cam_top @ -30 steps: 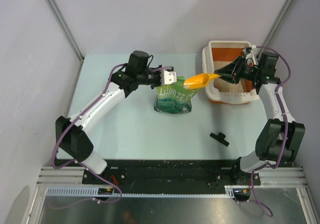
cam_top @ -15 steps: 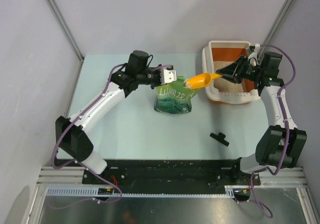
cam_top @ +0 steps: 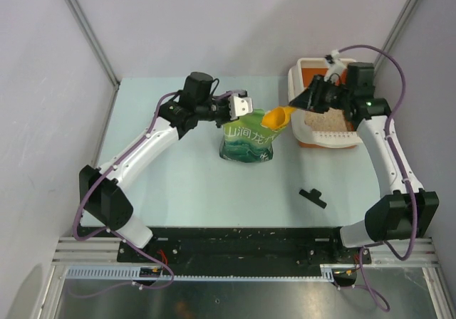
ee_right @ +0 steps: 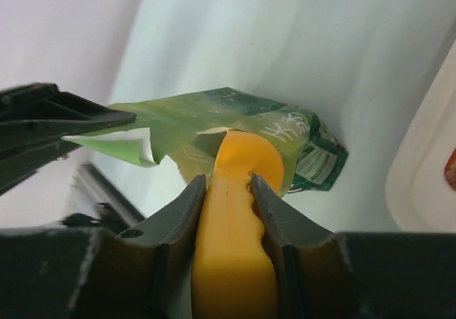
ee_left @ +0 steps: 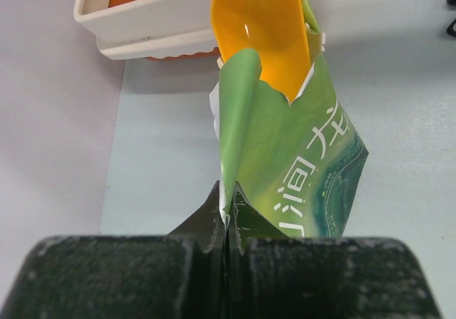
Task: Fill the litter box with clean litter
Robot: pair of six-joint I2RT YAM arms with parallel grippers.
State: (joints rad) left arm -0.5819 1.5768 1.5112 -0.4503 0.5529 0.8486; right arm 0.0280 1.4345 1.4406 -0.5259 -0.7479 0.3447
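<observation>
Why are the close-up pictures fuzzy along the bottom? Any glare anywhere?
Left wrist view: the left claw sits too near the lens and blurs; the bag is sharp. Right wrist view: the right claw and scoop look soft, the background pale. Top view: even light, faint shadows, no glare.

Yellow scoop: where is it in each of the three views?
Top external: scoop right of centre, bowl at the mouth of the green bag.
Left wrist: scoop top centre, above the bag's torn edge.
Right wrist: scoop bottom centre, running up to the bag.
Shared landmark: green bag.
</observation>
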